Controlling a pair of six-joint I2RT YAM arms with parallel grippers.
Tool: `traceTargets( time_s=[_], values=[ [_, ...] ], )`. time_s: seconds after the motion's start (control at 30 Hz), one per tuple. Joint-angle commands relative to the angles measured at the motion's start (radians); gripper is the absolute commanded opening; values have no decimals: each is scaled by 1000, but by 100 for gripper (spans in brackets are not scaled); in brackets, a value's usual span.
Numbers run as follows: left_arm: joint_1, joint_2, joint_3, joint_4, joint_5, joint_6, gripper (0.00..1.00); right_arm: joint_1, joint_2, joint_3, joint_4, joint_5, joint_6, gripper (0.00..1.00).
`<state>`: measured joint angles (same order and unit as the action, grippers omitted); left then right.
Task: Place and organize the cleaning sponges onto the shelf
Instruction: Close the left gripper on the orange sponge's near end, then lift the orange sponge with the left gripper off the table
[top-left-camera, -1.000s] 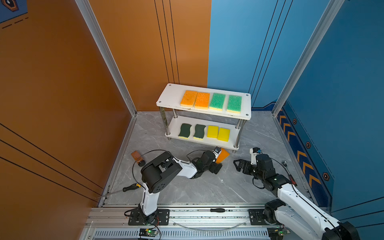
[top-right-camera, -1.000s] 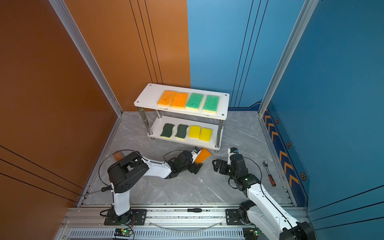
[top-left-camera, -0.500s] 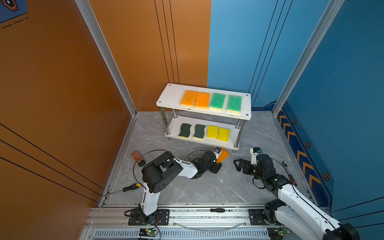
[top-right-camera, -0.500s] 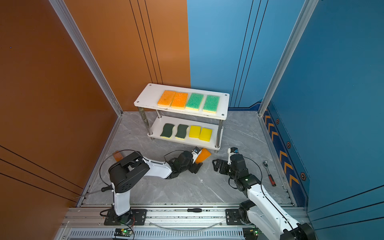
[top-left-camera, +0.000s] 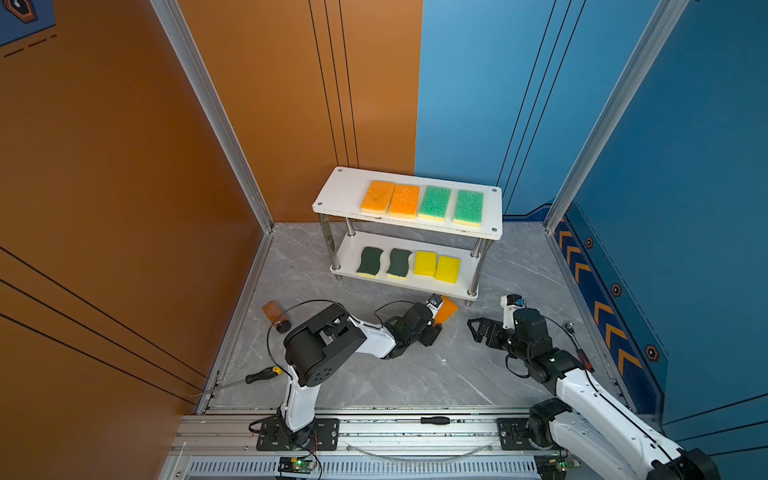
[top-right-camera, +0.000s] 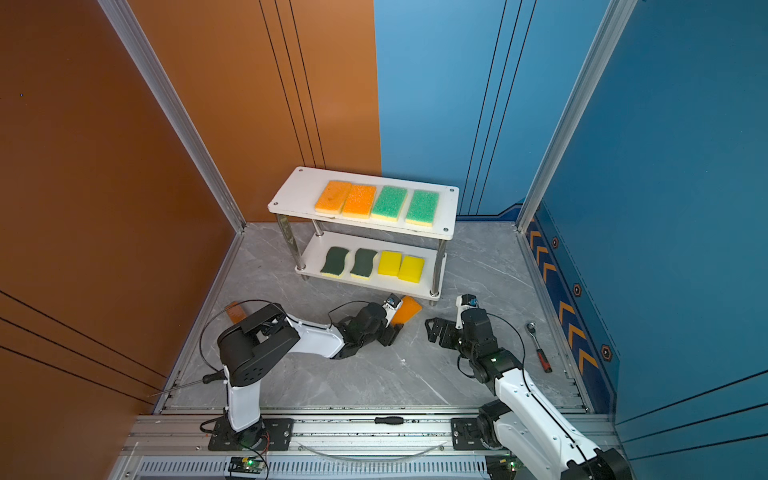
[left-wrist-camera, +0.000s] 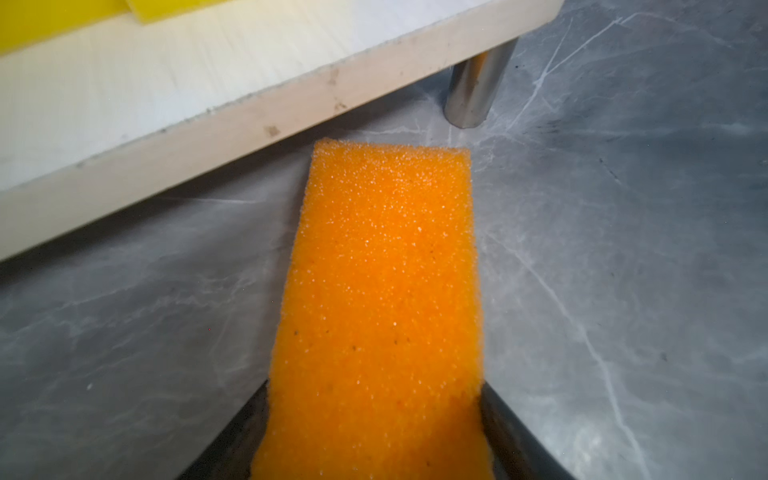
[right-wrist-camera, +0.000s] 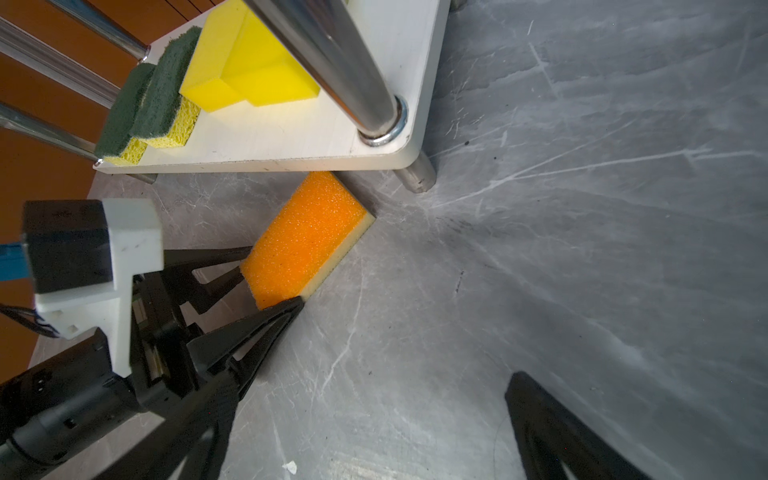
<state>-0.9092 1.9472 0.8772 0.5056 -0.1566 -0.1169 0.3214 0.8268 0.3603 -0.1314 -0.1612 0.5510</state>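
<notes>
The last orange sponge (left-wrist-camera: 382, 270) lies flat on the desk (left-wrist-camera: 623, 291), its far end at the shelf (left-wrist-camera: 249, 120) front edge, near a post (left-wrist-camera: 478, 83). The left pincer (left-wrist-camera: 374, 390) pinches its near end, seemingly only lightly. Best to squeeze firmly, draw back clear of the board, then lift to the top tier beside the orange pair (top-left-camera: 390, 200). The right pincer (top-left-camera: 473, 330) hangs spread, apart.
</notes>
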Motion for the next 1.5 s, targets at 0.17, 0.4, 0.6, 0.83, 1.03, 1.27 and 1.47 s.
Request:
traceTargets(
  time_s=[0.17,0.4,0.6,0.83,1.03,1.27,1.47],
  values=[
    [-9,23,-46,-120,-40,-13,63,-7,-17,-17,-17,-6,14,100],
    [-12,-19,-65,-120,-47,-19,60,-7,-16,-18,-16,-8,15,100],
    [-13,-70,-75,-141,-49,-20,59,-7,-15,-16,-11,-15,16,100],
    [-12,-130,-78,-172,-51,-27,58,-7,-9,-17,-4,-17,17,100],
    [-13,-185,-87,-200,-49,-33,57,-7,8,-16,8,-25,18,100],
    [-13,-273,-109,-243,-72,-43,57,-7,20,-17,17,-29,18,100],
    [-15,-345,-101,-311,-70,-32,57,-7,31,-17,27,-33,19,100]
  ],
)
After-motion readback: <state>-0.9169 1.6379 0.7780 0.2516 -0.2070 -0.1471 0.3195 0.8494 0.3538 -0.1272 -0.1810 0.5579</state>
